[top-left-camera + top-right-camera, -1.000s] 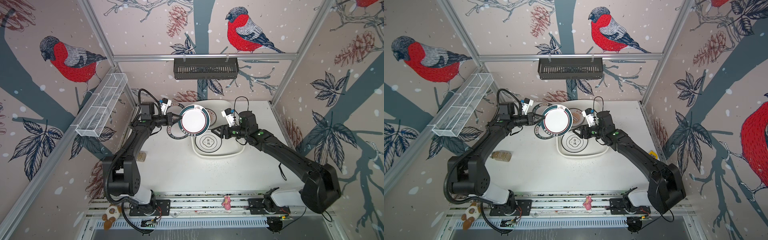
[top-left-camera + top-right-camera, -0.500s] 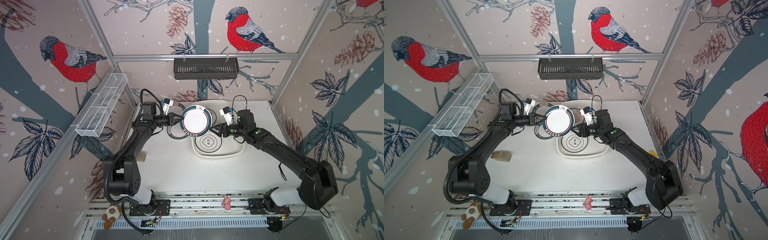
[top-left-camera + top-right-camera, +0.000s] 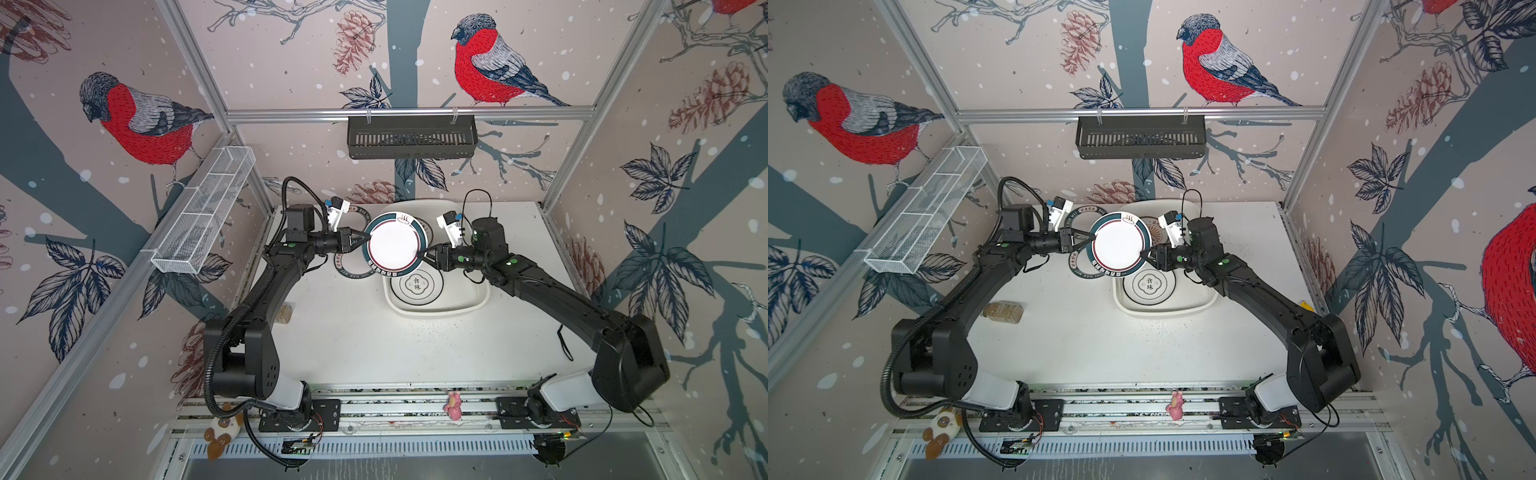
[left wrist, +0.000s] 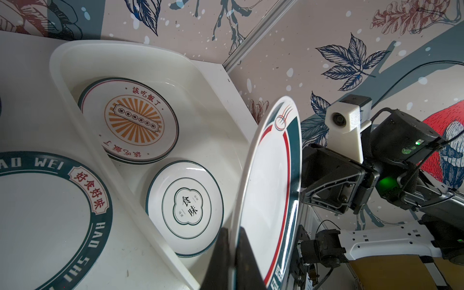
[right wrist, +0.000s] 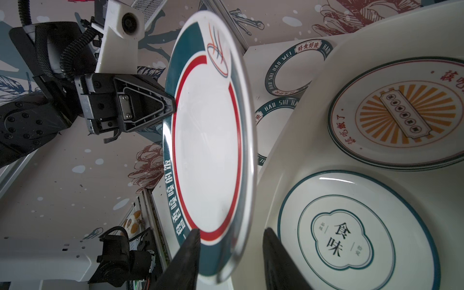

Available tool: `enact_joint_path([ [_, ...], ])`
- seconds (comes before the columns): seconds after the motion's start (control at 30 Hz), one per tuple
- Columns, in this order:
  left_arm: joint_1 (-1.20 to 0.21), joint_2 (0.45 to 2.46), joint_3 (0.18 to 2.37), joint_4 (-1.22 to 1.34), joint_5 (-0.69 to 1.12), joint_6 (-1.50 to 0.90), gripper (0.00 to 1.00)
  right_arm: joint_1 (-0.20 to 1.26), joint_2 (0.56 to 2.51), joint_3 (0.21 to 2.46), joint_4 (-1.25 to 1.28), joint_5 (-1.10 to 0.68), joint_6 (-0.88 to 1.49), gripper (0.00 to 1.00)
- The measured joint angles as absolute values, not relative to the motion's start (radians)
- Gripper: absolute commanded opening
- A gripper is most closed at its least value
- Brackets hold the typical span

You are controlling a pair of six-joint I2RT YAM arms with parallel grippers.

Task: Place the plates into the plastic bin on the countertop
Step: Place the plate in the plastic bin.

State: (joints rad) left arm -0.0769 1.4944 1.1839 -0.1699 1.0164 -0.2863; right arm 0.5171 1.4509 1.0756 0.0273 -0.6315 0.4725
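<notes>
Top views are both showing the bench (image 3: pixel 353 340) carrying the plastic bin (image 3: pixel 471 297) just beneath the right end effector (image 3: pixel 424 254) and beyond the left end effector (image 3: pixel 360 239). Between them a green-rimmed plate (image 3: pixel 392 245) is hanging face up over the bin's rim. The left one is pinching its rim tight. The right one's jaws are standing apart astride the opposite rim, gripping nothing. A white plate (image 3: pixel 417 284) and sunburst plates (image 4: pixel 136 120) are lying inside the bin.
</notes>
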Motion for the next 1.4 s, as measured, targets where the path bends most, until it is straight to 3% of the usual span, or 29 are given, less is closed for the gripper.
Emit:
enact_joint_path([
  [0.57,-0.088,1.461,1.166,-0.175,0.996,-0.246,0.0,0.496,1.454,1.041,0.103,-0.684,0.528,0.18],
  [1.1,-0.09,1.43,1.164,-0.184,0.987,-0.228,0.0,0.486,1.46,1.021,0.163,-0.716,0.574,0.2],
  [1.4,-0.093,1.427,1.162,-0.185,0.981,-0.21,0.0,0.484,1.467,1.02,0.185,-0.735,0.584,0.12],
])
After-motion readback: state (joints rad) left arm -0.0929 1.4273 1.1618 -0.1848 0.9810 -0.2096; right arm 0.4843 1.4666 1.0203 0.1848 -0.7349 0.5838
